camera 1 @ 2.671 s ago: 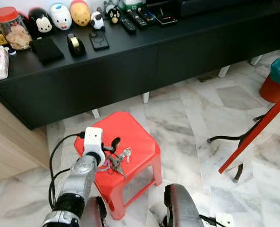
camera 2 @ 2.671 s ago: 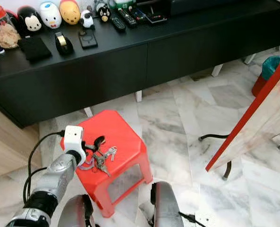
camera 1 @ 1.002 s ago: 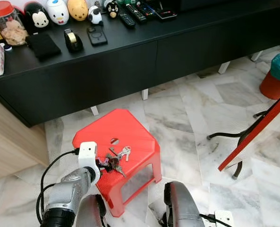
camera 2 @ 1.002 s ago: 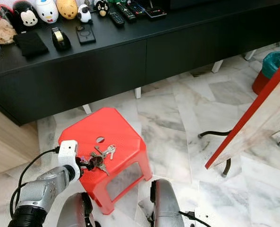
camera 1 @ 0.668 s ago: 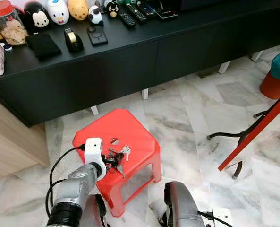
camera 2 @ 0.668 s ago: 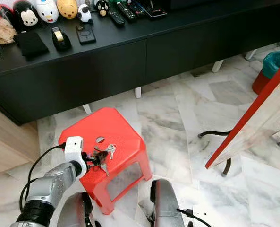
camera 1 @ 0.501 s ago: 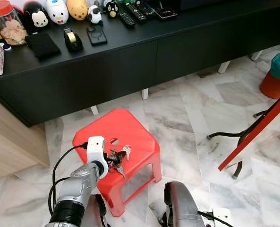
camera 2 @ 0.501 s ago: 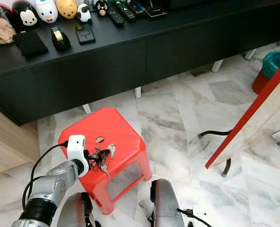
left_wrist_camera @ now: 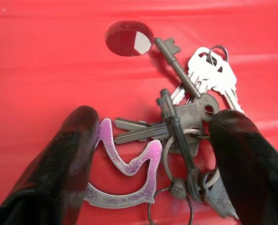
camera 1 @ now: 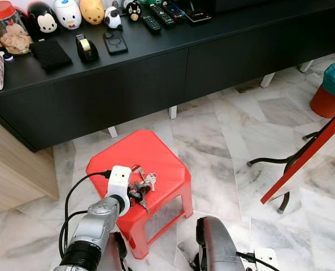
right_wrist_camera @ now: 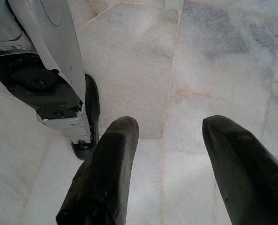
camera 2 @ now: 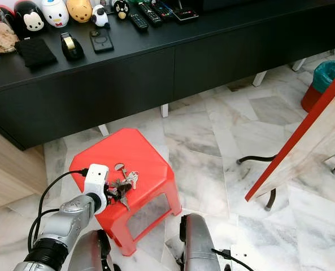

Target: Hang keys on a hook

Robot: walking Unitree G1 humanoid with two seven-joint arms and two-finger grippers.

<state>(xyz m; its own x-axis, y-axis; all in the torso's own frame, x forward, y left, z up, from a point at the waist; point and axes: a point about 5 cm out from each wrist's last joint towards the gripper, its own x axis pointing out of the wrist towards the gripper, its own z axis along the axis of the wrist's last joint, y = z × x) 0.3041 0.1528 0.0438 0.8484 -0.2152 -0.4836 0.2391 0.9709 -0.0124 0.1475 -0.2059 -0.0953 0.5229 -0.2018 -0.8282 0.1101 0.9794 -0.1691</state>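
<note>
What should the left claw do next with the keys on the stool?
Probably close. The left claw is open with one finger on each side of the keys, which lie flat on the red stool, so closing should catch the bunch before lifting.

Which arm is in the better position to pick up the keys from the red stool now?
The left. Its gripper is open over the keys on the red stool, one finger on each side. The right gripper hangs idle over the marble floor.
</note>
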